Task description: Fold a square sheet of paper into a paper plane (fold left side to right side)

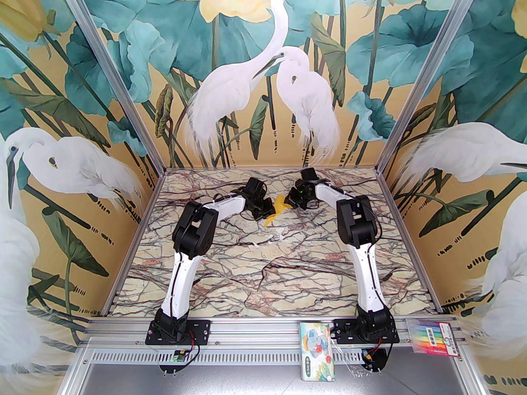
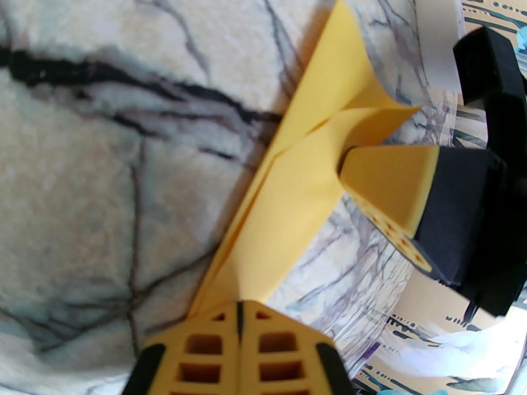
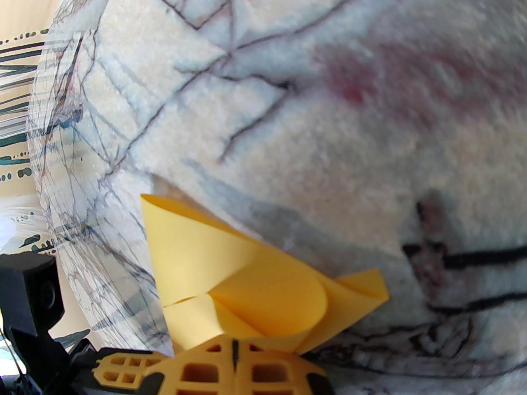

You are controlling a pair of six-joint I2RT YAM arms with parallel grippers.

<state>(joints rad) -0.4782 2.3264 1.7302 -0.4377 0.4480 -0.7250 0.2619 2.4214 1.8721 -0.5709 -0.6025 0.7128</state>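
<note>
Paper, bright yellow and folded into a narrow shape with a long crease, is held between the two grippers over the far middle of the table; it seems lifted off the marble, though whether its lower tip touches I cannot tell; on the left, the left gripper has its jaws closed flat on one end, pinching close to the crease; from there the folded edge runs straight and fairly taut, the layers lying close together; further right the layers part, and two loose flaps curl up and outward in soft rolls; the right gripper has its jaws closed on the paper just at the foot of those flaps; judged from this, the paper is very light and thin, stiff only along its creases and limp elsewhere; it may buckle, spring open or tear if pulled between two grips, and smooth pads may slip on it; the best hold looks to be on doubled layers beside the crease, with a flat pinch and no tugging; the curled flaps are poor places to grab, as they would likely roll away; a further fold probably wants it laid flat first
</note>
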